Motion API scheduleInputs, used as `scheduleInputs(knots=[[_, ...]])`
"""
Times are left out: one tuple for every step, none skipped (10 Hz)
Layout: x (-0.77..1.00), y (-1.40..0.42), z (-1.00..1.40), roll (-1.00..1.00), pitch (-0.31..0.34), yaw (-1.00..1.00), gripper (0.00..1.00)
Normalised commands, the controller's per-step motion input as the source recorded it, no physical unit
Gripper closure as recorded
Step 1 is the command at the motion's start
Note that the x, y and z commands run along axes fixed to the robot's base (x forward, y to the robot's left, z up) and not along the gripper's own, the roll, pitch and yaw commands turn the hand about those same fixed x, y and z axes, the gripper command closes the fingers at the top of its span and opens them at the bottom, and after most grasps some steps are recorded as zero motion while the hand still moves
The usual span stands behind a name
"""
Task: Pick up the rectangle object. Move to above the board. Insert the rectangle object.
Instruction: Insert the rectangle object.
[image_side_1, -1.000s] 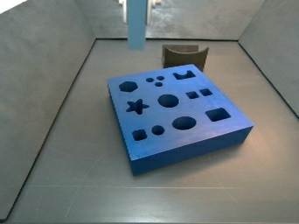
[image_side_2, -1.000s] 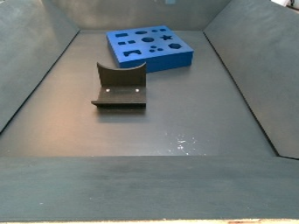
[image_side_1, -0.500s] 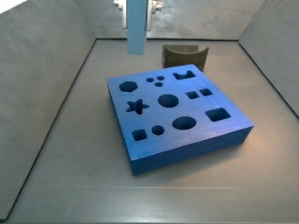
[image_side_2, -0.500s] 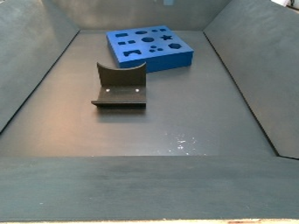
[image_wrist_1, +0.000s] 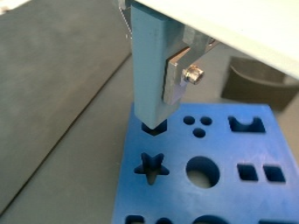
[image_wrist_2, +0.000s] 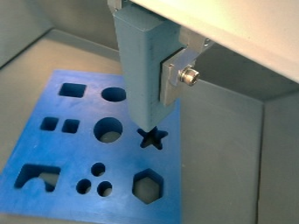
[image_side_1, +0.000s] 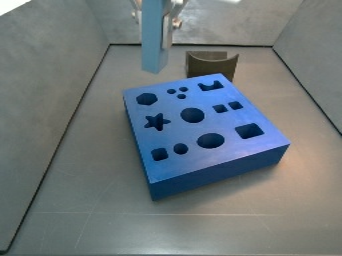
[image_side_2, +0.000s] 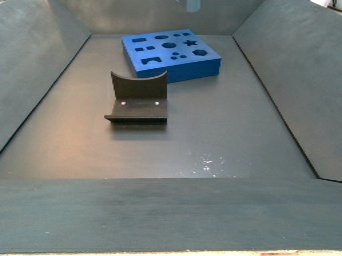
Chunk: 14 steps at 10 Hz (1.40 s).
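My gripper (image_side_1: 162, 12) hangs high over the far left part of the board (image_side_1: 214, 150), and my jaws squeeze the rectangle object (image_side_1: 154, 40) tight. The rectangle object points straight down, up in the air above the board's holes. To the right, the fixture (image_side_1: 213, 63) stands on the surface (image_side_1: 80, 200) behind the board.

Light-blue rectangle object (image_side_1: 154, 40), deeper blue board (image_side_1: 214, 150), silver fingers (image_wrist_1: 179, 72), dark fixture (image_side_2: 136, 101).
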Motion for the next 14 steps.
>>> scheduleInputs(knots=[[0.0, 0.0, -0.29, 0.0, 0.0, -1.0, 1.0], [-0.01, 0.0, -0.34, 0.0, 0.003, -1.0, 1.0], [-0.01, 0.0, -0.33, 0.0, 0.0, -1.0, 1.0], [-0.12, 0.0, -0.33, -0.02, 0.023, -0.87, 1.0], [0.0, 0.0, 0.0, 0.0, 0.0, -0.05, 1.0], [0.0, 0.0, -0.02, 0.0, -0.026, 0.0, 1.0], [0.0, -0.05, 0.01, 0.01, 0.0, 0.04, 1.0], [0.61, -0.59, 0.29, 0.06, 0.0, 0.04, 1.0], [0.83, -0.77, 0.51, 0.08, -0.009, 0.02, 1.0], [0.9, -0.76, 0.55, 0.0, 0.0, 0.0, 1.0], [0.93, -0.77, 0.54, 0.04, 0.0, 0.0, 1.0], [0.94, -0.76, 0.52, 0.02, 0.0, 0.0, 1.0], [0.96, -0.72, 0.11, 0.0, 0.0, 0.0, 1.0], [0.0, 0.0, -0.01, -0.01, -0.08, 0.0, 1.0]])
